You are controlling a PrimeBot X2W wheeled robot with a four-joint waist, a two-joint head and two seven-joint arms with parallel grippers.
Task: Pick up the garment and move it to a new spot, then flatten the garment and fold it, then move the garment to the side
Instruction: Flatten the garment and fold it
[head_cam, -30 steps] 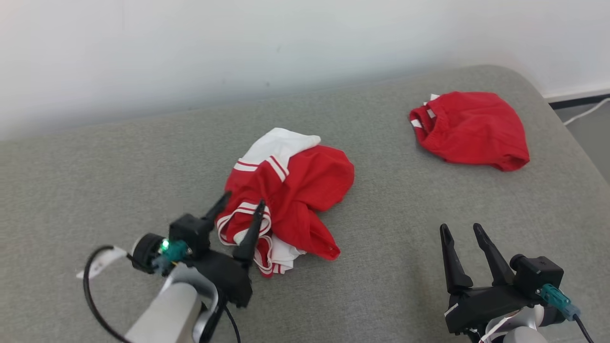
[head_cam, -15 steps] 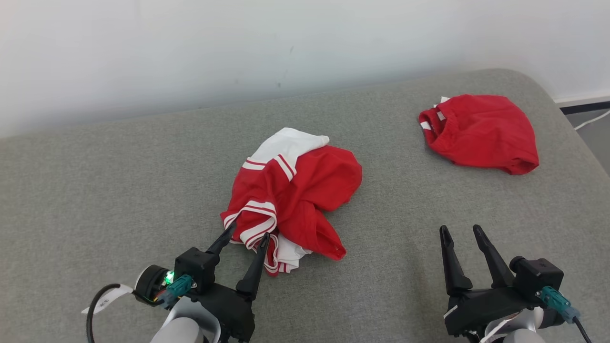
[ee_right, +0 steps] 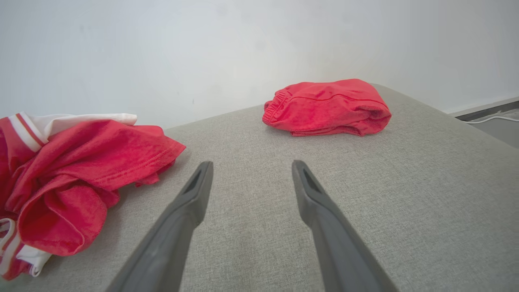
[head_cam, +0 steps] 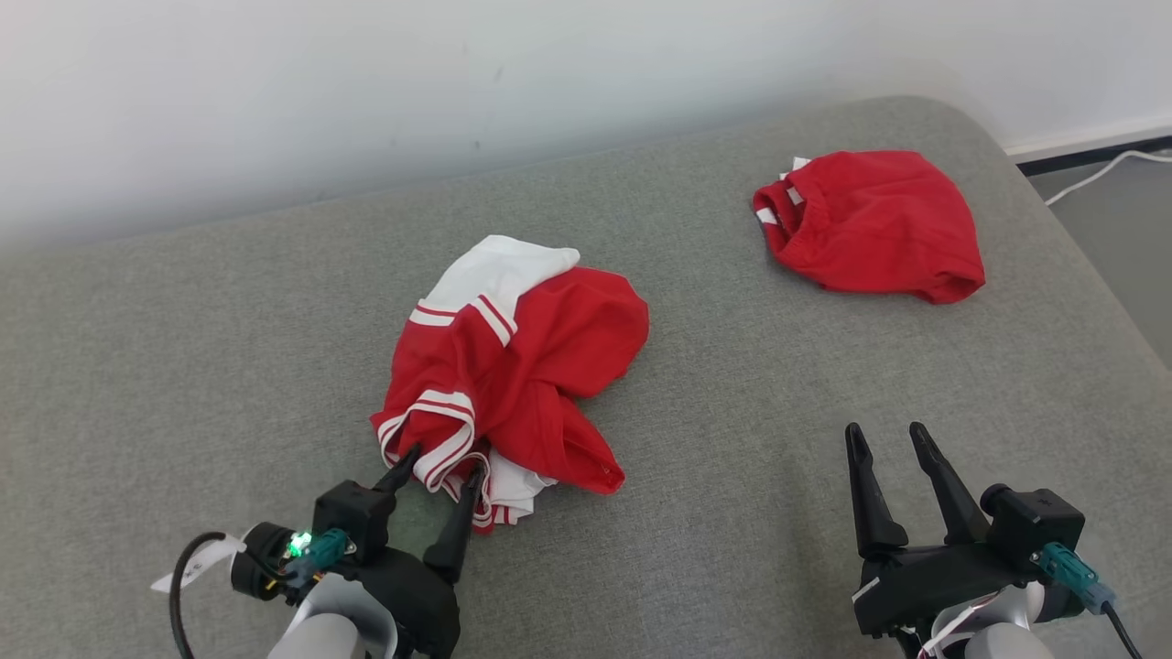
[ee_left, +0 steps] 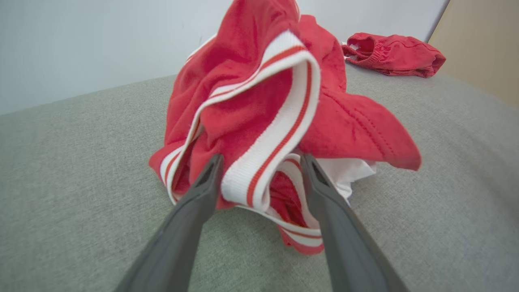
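The garment (head_cam: 531, 366) is a crumpled red and white top with striped trim, lying mid-cushion. My left gripper (head_cam: 446, 459) is open at its near edge, fingertips on either side of a striped hem fold. In the left wrist view that striped band (ee_left: 267, 121) rises between the open fingers of the left gripper (ee_left: 261, 159), unpinched. My right gripper (head_cam: 884, 430) stands open over bare cushion at the lower right, well clear of the cloth. The right wrist view has the right gripper (ee_right: 252, 163) open with the garment (ee_right: 81, 162) off to its left.
A second red piece of clothing (head_cam: 879, 224) lies bunched at the far right of the grey cushion (head_cam: 732, 412); it is also seen as a red bundle (ee_right: 328, 107) ahead of the right fingers. A white wall runs behind. Past the cushion's right edge lies floor with a white cable (head_cam: 1099, 169).
The head camera has shifted. My left gripper has lowered at the garment's near hem, staying open. The right gripper has held still.
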